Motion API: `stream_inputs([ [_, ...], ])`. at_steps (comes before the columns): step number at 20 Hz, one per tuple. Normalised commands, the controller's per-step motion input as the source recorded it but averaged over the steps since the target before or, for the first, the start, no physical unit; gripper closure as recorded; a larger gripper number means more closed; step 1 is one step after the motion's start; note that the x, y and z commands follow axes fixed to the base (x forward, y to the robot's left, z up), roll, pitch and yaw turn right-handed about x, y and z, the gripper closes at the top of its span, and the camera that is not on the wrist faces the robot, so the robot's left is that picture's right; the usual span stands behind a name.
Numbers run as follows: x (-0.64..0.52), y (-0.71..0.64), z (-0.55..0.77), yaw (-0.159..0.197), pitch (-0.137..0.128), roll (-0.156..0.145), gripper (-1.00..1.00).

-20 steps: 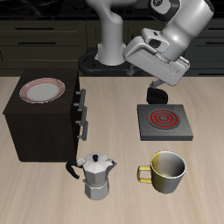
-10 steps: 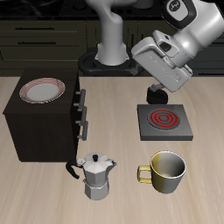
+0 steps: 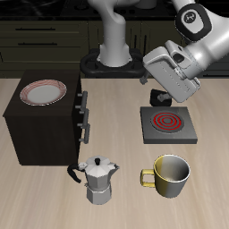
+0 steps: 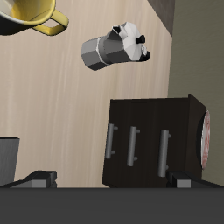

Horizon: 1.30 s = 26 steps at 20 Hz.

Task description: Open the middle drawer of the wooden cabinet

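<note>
One closed middle drawer (image 3: 84,113), well apart from raised hand (image 3: 159,95).

no readable text, labels, numbers, or signs anywhere

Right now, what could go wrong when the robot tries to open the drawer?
Three handles look alike, so the gripper might grab the wrong one instead of the middle drawer. The moka pot stands close in front of the cabinet, so a low swing could knock it. A hard tug might shake the plate on top.
</note>
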Motion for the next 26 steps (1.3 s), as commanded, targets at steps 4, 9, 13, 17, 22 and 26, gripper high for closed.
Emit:
stream_inputs([
  [4,0.03,-0.02,-0.19,0.018,-0.012,-0.035,-1.00],
  [9,0.10,-0.20,-0.17,0.007,0.023,-0.028,-1.00],
  [13,0.05,-0.11,-0.18,0.009,0.008,-0.026,-1.00],
  [17,0.05,-0.16,-0.29,0.009,0.059,-0.027,-1.00],
  [22,0.01,-0.24,-0.18,-0.008,0.042,-0.044,-1.00],
  [26,-0.08,-0.24,-0.14,-0.021,0.032,-0.053,-1.00],
])
